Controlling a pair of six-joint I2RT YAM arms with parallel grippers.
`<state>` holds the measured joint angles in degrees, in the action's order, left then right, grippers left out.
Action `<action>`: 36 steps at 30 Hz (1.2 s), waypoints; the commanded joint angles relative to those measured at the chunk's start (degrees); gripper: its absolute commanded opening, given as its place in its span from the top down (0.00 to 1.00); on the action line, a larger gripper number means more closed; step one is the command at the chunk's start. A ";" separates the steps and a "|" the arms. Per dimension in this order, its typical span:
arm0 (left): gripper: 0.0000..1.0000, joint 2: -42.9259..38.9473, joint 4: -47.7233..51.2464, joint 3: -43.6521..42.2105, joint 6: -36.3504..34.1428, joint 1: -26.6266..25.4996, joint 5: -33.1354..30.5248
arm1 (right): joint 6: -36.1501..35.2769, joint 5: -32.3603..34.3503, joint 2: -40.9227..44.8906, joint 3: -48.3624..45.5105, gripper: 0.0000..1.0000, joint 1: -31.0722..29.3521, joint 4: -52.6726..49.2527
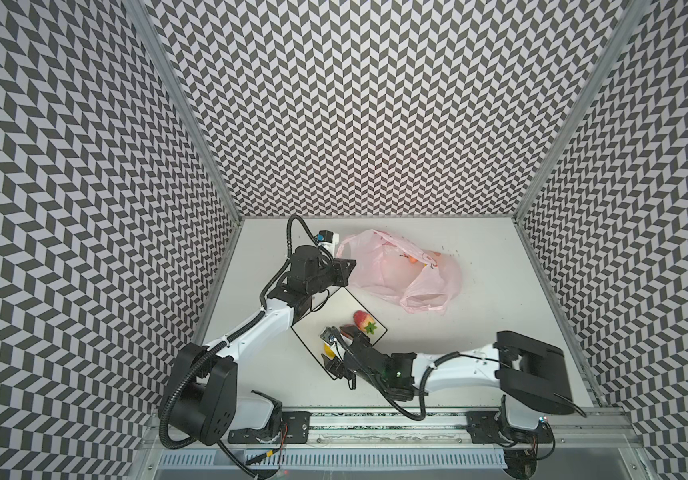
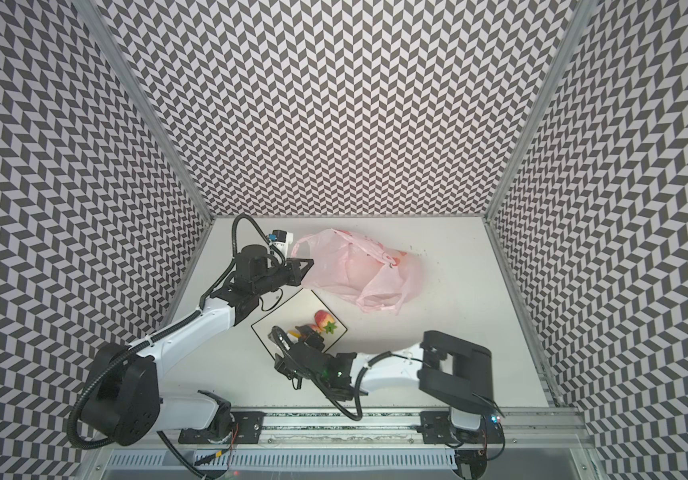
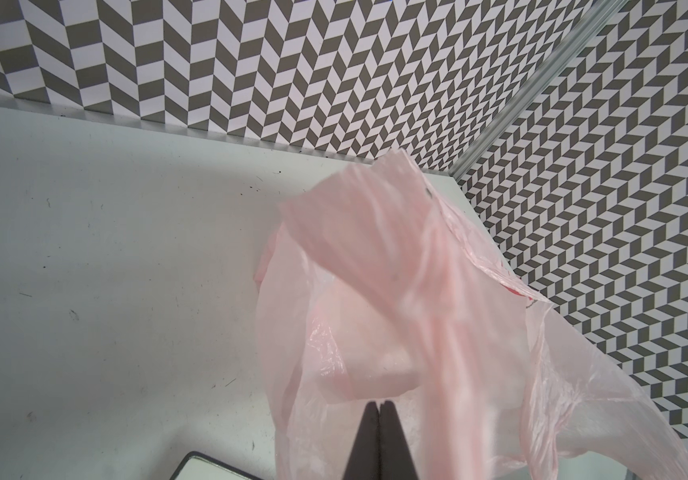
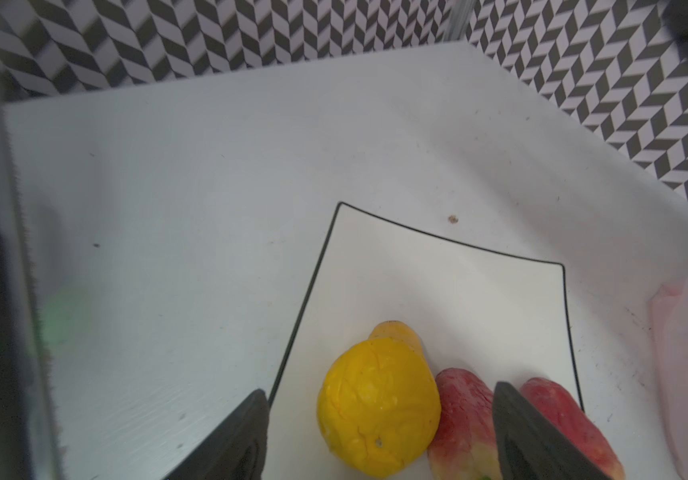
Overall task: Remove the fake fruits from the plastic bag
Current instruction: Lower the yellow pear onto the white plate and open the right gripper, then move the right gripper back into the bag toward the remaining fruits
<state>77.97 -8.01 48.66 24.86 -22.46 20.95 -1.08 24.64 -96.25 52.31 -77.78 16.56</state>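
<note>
Now left gripper [image 3: 379,409], shut, is pinching the limp, likely slippery plastic bag [image 3: 375,291] film; right gripper [image 4: 380,388] is hovering open above the hard-looking, glossy yellow fruit [image 4: 375,424].

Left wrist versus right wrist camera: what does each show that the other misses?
Left wrist only: the left gripper, shut on the plastic bag, whose film dominates the view. Right wrist only: the open right gripper over a yellow fruit, a second yellow fruit beyond it, and two strawberries, on the plate. Both: the plate (just a corner from the left wrist), the bag (just a pink edge from the right wrist) and the table.
</note>
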 commanded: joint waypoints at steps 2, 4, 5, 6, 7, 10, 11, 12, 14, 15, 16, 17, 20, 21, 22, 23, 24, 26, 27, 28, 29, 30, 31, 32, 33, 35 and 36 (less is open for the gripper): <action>1.00 -1.07 0.11 0.11 -1.05 0.44 0.59 | 0.17 -4.48 12.61 -3.66 0.27 -0.76 -1.78; 1.00 -0.95 -0.12 -0.12 -0.87 0.48 0.76 | 1.33 -3.86 17.74 -4.92 0.31 -0.71 -4.37; 1.00 -1.03 -0.25 -0.17 -0.70 0.45 0.76 | 2.01 -2.96 20.09 -5.49 0.33 -0.64 -5.21; 1.00 -0.98 -0.30 -0.20 -0.65 0.44 0.85 | 2.05 -1.79 21.99 -5.94 0.36 -0.46 -5.71; 1.00 -1.08 -0.33 -0.23 -0.60 0.40 0.85 | 1.87 -0.87 23.91 -6.25 0.39 0.14 -6.51; 1.00 -1.40 -0.33 -0.24 -0.26 0.32 0.85 | 3.16 -3.74 26.87 -3.54 0.54 5.95 -13.05; 1.00 -1.49 -0.34 -0.43 -0.17 0.32 0.85 | 3.59 -5.91 26.84 -1.95 0.59 8.34 -15.54; 1.00 -1.74 -0.34 -0.57 0.00 0.24 0.93 | 3.21 -7.34 26.60 -0.44 0.62 11.06 -17.30; 1.00 -2.19 -0.42 -0.83 0.27 0.18 1.02 | 0.85 -9.35 25.35 2.81 0.66 14.69 -20.21; 1.00 -2.53 -0.47 -0.90 0.27 0.00 1.02 | -0.54 -11.30 24.35 4.47 0.67 17.12 -21.57; 1.00 -2.78 -0.51 -0.94 0.31 -0.19 0.94 | -1.95 -12.62 23.24 5.72 0.68 19.79 -22.85; 1.00 -3.03 -0.51 -1.03 0.41 -0.34 0.98 | -3.18 -13.20 22.17 6.63 0.69 21.52 -23.52; 1.00 -3.67 -0.60 -1.10 0.53 -0.86 0.76 | -7.50 -14.66 18.84 7.92 0.70 26.27 -23.37; 1.00 -3.79 -0.68 -1.10 0.61 -0.97 0.69 | -8.23 -14.70 17.56 8.11 0.70 27.60 -22.81; 1.00 -4.00 -0.69 -1.12 0.63 -1.21 0.52 | -8.86 -14.62 16.26 8.32 0.69 28.83 -22.21; 1.00 -3.98 -0.61 -1.20 0.63 -1.32 0.52 | -9.40 -14.31 15.06 8.52 0.70 29.73 -21.70; 1.00 -4.07 -0.67 -1.24 0.69 -1.48 0.43 | -10.23 -14.01 13.47 8.95 0.70 30.61 -21.54; 1.00 -4.08 -0.67 -1.34 0.79 -1.80 0.33 | -11.99 -12.27 10.09 10.11 0.70 31.96 -21.76; 1.00 -4.10 -0.77 -1.45 0.80 -1.95 0.38 | -13.00 -11.07 8.04 11.08 0.70 32.44 -22.32; 1.00 -4.15 -0.76 -1.46 0.89 -2.07 0.26 | -13.69 -9.92 6.27 12.15 0.70 32.79 -23.39; 1.00 -4.23 -0.78 -1.55 0.96 -2.31 0.20 | -14.11 -8.18 4.03 13.63 0.70 33.08 -25.07; 1.00 -4.37 -0.73 -1.60 1.04 -2.57 -0.01 | -14.02 -7.08 1.72 15.63 0.70 33.57 -27.21; 1.00 -4.48 -0.86 -1.63 1.14 -2.73 -0.18 | -13.92 -6.59 0.05 16.92 0.70 34.01 -28.50; 1.00 -4.72 -1.07 -1.86 1.21 -2.98 -0.35 | -13.93 -6.14 -1.61 18.04 0.70 34.32 -29.23; 1.00 -4.76 -1.23 -1.96 1.32 -3.22 -0.53 | -14.05 -5.56 -3.08 18.74 0.70 34.49 -29.30; 1.00 -4.96 -1.39 -2.08 1.57 -3.76 -0.73 | -13.82 -4.86 -5.82 20.22 0.70 34.86 -29.78; 1.00 -5.04 -1.34 -2.08 1.57 -3.96 -0.87 | -13.49 -4.10 -7.62 21.40 0.70 35.13 -30.90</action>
<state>74.50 -8.10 47.11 25.80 -25.65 20.71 -13.80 17.45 -101.25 70.83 -43.22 -12.73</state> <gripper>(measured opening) 0.047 0.304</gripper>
